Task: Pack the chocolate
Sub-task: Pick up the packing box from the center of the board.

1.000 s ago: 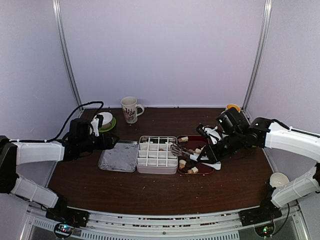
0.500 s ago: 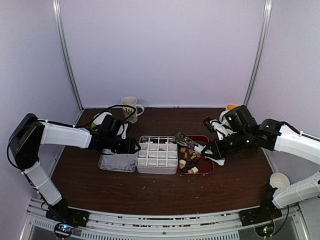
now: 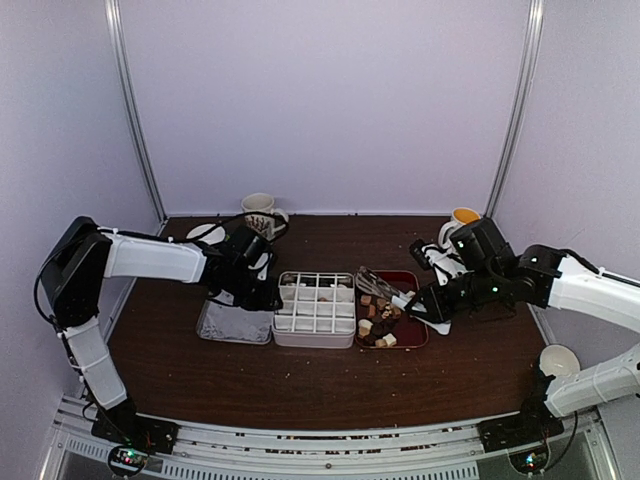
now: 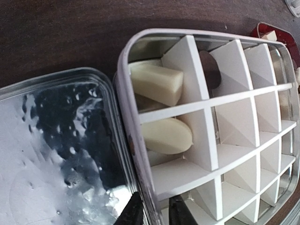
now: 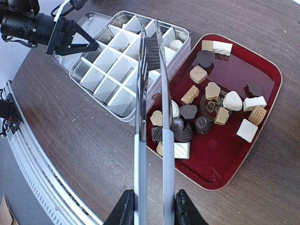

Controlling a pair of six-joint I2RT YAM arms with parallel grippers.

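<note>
- Here, right gripper [image 5: 152,208] clamps tongs [image 5: 152,93], chocolate [image 5: 232,101] lying just beside them in red tray [image 5: 234,154]
- Left gripper [image 4: 157,213] straddles box [image 4: 211,101] rim near two white pieces [image 4: 157,84]; grip unclear

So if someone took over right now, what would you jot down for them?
Left gripper: fingertips either side of the left rim of the box; grip unclear.
Right gripper: shut on the tongs, nothing in them, above the red tray.
Done: a few pale chocolates in the box.
Left: most pieces lie in the red tray; many compartments empty.
</note>
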